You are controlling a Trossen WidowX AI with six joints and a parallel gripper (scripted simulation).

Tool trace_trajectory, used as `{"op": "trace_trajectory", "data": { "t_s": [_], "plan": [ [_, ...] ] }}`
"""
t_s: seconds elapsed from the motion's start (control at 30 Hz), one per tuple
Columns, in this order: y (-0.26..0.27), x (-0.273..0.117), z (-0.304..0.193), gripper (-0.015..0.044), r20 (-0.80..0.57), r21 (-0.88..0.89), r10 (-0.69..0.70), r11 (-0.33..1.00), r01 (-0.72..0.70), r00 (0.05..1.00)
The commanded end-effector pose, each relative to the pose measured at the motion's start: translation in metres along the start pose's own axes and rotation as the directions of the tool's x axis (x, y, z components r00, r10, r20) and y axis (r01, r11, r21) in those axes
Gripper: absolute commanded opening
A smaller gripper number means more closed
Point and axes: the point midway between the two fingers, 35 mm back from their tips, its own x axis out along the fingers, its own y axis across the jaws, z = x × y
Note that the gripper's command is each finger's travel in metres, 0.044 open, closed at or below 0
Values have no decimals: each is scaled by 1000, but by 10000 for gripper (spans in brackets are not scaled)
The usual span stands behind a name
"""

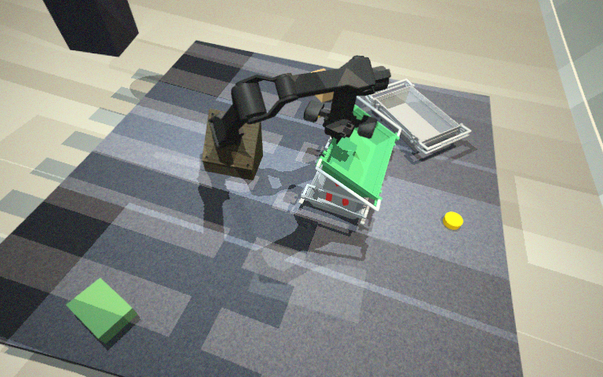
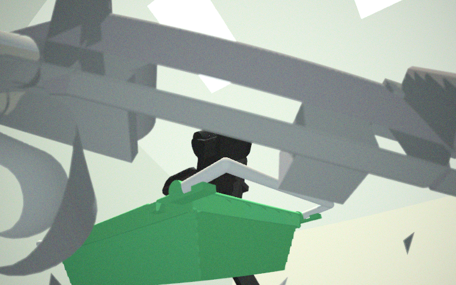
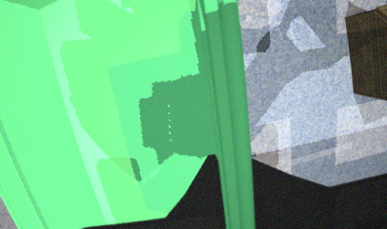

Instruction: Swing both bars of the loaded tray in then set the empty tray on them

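With the gripper [image 1: 341, 140] clamping the green tray [image 1: 365, 156] [image 2: 244, 240] [image 3: 133, 57] by its nine-o'clock wall, we are positioning it over the loaded tray [image 1: 335, 209], probably needing alignment before lowering level.

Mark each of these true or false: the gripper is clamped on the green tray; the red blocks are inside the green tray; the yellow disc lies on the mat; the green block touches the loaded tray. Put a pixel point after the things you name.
The gripper [image 1: 338, 135] is clamped on the green tray [image 1: 365, 156] [image 2: 198, 240] [image 3: 234, 110]. True.

The red blocks [image 1: 328, 197] are inside the green tray. False: they are in the clear tray [image 1: 333, 210] below it.

The yellow disc [image 1: 453, 220] lies on the mat [image 1: 412, 298]. True.

The green block [image 1: 100, 305] touches the loaded tray. False: it lies well apart from it.
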Motion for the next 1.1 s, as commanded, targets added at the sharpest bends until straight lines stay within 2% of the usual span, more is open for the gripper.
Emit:
{"op": "trace_trajectory", "data": {
  "t_s": [0.0,0.37,1.07],
  "plan": [
    [2,-4,-2,0,-5,6,18,1000,-18,1000],
    [2,-2,-2,0,-5,6,19,1000,-19,1000],
    [2,33,-3,0,-5,6,19,1000,-19,1000]
  ]
}}
